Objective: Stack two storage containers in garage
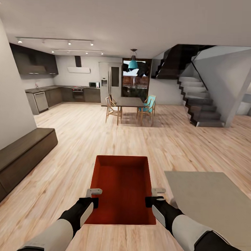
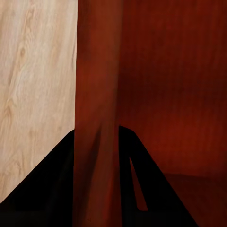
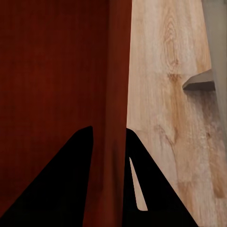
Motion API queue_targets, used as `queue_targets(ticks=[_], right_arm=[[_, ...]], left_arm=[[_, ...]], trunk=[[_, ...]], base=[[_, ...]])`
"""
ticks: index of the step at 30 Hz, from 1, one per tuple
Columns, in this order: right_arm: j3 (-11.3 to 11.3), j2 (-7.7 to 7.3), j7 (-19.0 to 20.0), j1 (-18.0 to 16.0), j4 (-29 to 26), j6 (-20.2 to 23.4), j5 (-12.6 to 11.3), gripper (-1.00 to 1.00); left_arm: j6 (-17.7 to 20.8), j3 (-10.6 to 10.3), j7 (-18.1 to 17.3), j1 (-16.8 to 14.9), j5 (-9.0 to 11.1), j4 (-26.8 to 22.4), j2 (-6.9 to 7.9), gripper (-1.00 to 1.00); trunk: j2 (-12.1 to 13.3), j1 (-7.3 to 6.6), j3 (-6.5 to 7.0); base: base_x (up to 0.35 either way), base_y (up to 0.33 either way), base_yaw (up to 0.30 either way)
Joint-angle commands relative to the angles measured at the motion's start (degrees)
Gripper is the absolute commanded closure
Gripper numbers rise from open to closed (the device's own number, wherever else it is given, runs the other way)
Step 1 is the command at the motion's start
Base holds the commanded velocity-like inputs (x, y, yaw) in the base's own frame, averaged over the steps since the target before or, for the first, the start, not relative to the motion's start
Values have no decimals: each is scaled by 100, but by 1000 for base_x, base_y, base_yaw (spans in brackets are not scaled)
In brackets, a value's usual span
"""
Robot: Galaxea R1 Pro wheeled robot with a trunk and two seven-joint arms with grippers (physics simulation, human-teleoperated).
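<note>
- Both arms reach out low in the head view, and between them sits the bin, red-orange, open top up, held above the wood floor.
- Left gripper is at the bin's left wall; in the left wrist view the wall runs straight between its dark fingers, one outside, one inside, clamped on it.
- Right gripper mirrors it on the right wall; the right wrist view has that wall pinched between its fingers the same way.
- Bin is empty inside, level, its long sides running away from the robot.
- Just right of the bin stands a low grey table on the planks.
- Left side: a long dark bench against the white wall.
- Farther ahead, a dining table with chairs, one of them teal, under a teal lamp.
- Kitchen sits back left, dark stairs climb at the right.
</note>
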Motion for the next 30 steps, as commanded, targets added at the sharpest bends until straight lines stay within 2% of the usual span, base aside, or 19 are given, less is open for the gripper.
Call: queue_targets(ticks=[1,30], right_arm=[[-73,-17,-40,-8,-20,-154,116,100],[-69,-17,-40,-8,-20,-154,116,100]], left_arm=[[51,46,53,1,-23,3,88,100],[46,49,44,1,-23,2,97,100]], trunk=[[-12,6,-12],[-12,6,-12]], base=[[321,0,0],[321,0,0]])
